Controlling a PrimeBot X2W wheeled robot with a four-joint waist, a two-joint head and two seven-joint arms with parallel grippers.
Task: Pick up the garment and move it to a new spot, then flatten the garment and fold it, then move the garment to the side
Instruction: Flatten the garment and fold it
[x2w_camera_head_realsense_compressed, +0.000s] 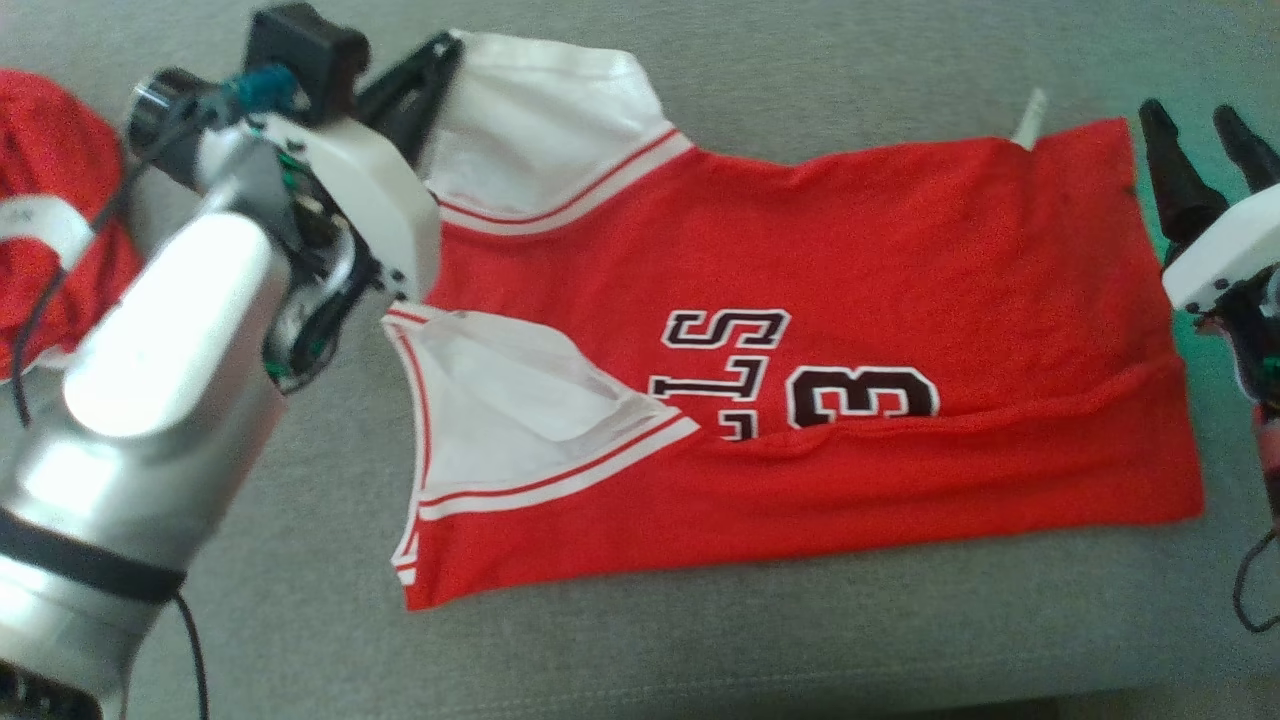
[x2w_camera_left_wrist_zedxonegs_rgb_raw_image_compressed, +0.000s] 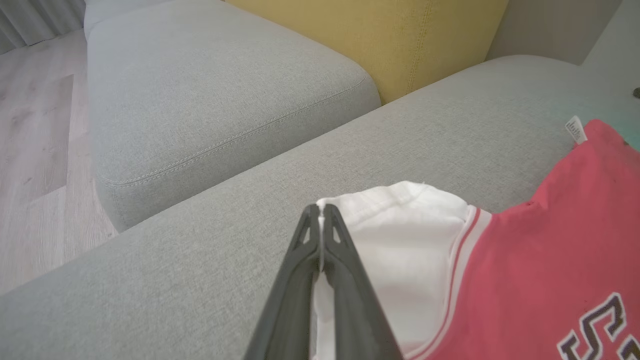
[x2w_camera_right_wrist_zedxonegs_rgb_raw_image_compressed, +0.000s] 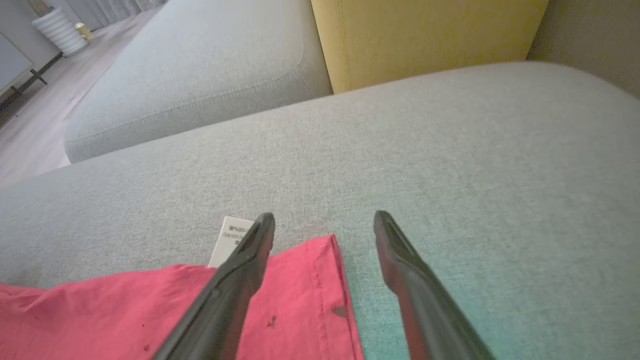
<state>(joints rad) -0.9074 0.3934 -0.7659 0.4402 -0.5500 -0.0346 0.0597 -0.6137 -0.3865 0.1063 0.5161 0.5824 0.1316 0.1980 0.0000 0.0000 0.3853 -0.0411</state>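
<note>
Head view shows me the jersey (x2w_camera_head_realsense_compressed: 850, 330) lying spread across the grey seat (x2w_camera_head_realsense_compressed: 700, 650) of the sofa, collar end to my left and hem to my right, rather flat. Its near long edge is turned up over the body, so the fold line cuts the lower part of the printed number. From this I judge that the moving and the flattening are done and the folding is begun. The left hand (x2w_camera_head_realsense_compressed: 440, 55) is fully closed, and in the left wrist view a thin edge of the white sleeve (x2w_camera_left_wrist_zedxonegs_rgb_raw_image_compressed: 400, 225) is pinched between its fingers, at the far left corner of the jersey. The right hand (x2w_camera_head_realsense_compressed: 1192, 112) stands wide open and holds nothing. In the right wrist view one of its fingers is over the red hem corner and the other over bare seat, with the white label (x2w_camera_right_wrist_zedxonegs_rgb_raw_image_compressed: 230, 240) just beside. So I think the step in hand is to take the far edge at both ends, and the right end is not yet gripped. What is left is to bring the far edge over, perhaps fold once more, then move the jersey to the side. I see no container here. A second red cloth (x2w_camera_head_realsense_compressed: 50, 200) lies loose at the left of the seat, apart from the jersey.
</note>
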